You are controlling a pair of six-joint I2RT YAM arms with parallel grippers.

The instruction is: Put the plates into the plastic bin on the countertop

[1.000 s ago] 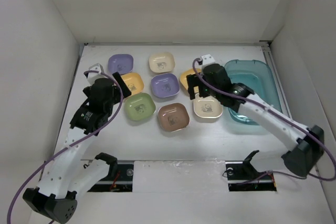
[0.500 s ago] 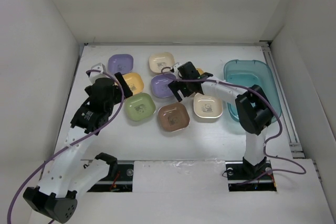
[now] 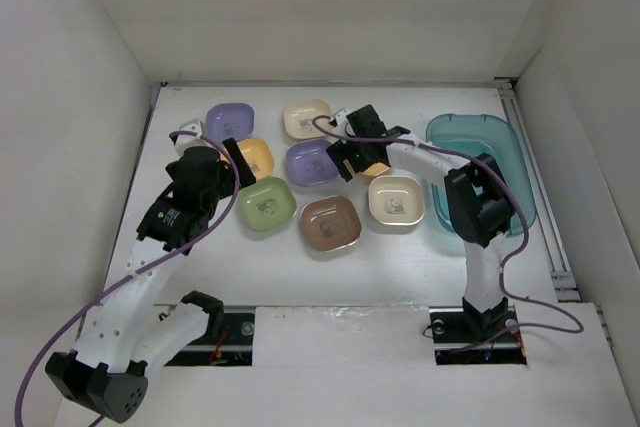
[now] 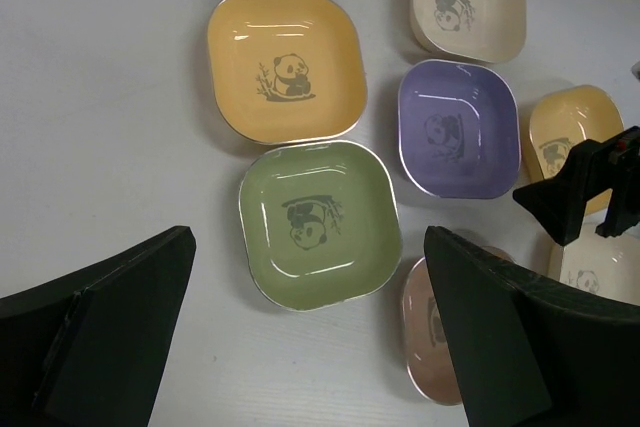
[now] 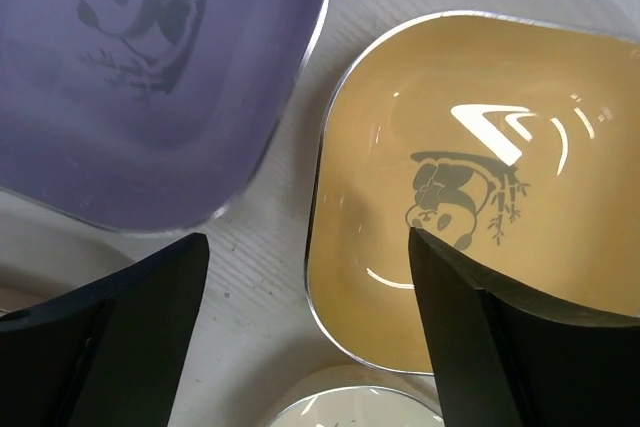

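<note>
8 plates show, all open side up on the countertop [image 3: 400,267], in a group that reaches from the middle toward the far left corner. All of them are outside the plastic bin [image 3: 492,142], which stands along the right edge, closer to the far right corner.

Next to the far edge lie the far purple plate [image 3: 230,122] and the far cream plate [image 3: 308,119]. In the row behind them are the left yellow-orange plate [image 3: 252,157], the middle purple plate [image 3: 312,163] and the right yellow-orange plate [image 5: 480,197]. Closest to the near edge are the green plate [image 3: 266,203], the brown plate [image 3: 330,223] and the near cream plate [image 3: 395,203], this last one just beside the bin.

The left gripper [image 4: 305,239] has its 2 fingers spread wide and holds nothing. It hangs above the green plate, toward the left edge.

The right gripper [image 5: 308,242] is also wide apart and empty. It is low over the gap between the middle purple plate and the right yellow-orange plate, and the rim of the yellow-orange one that faces the purple one lies between its fingers. I cannot tell if the fingers touch this plate.
</note>
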